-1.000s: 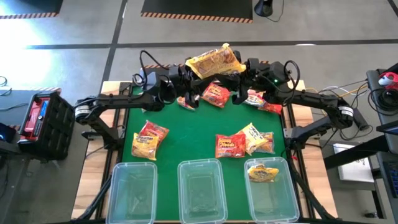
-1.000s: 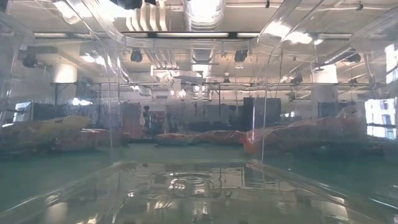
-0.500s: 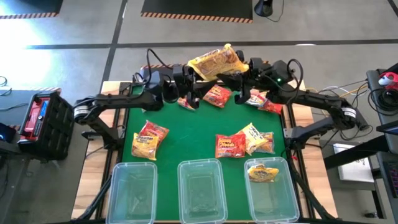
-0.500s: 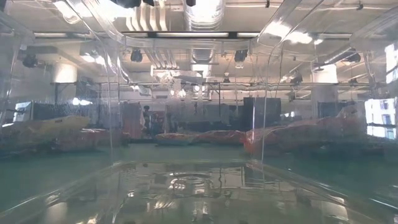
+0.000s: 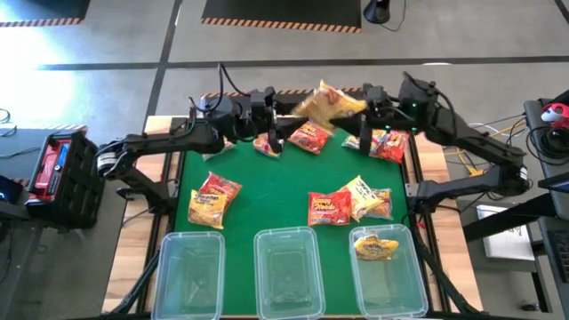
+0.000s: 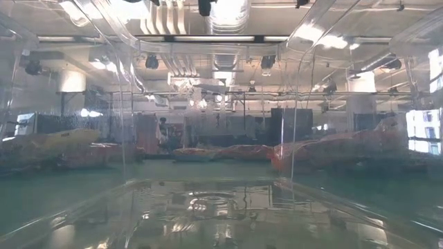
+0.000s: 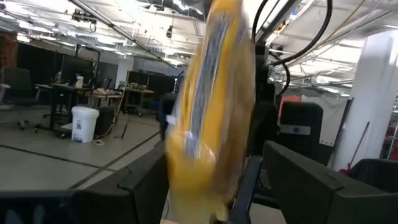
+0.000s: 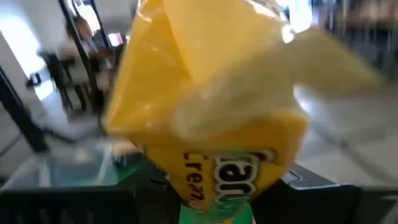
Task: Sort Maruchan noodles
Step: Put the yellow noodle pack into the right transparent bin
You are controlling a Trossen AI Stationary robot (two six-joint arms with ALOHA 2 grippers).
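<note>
Maruchan noodles lie scattered over the green mat (image 5: 267, 200), and sorting has barely begun: only one yellow packet (image 5: 377, 246) sits in a clear bin, the right bin (image 5: 384, 277) at the mat's near edge. The middle bin (image 5: 286, 271) and the left bin (image 5: 188, 274) hold nothing.

A second yellow packet (image 5: 327, 104) hangs in the air above the mat's far edge, pinched by the right gripper (image 5: 364, 105), which clamps one end of it; in the right wrist view that packet (image 8: 211, 118) fills the frame. The left gripper (image 5: 267, 107) sits just beside it over the same far edge with its fingers spread and the packet still between them.

Left on the mat are a red packet (image 5: 308, 136) and a few more near the far edge, a red one and a yellow one (image 5: 213, 197) toward the left side, and a red one (image 5: 329, 207) overlapping a yellow one (image 5: 368, 197) just behind the right bin.

By my judgement nearly all the work is ahead: the lifted packet belongs with its yellow match, and the red kinds have no bin started.
</note>
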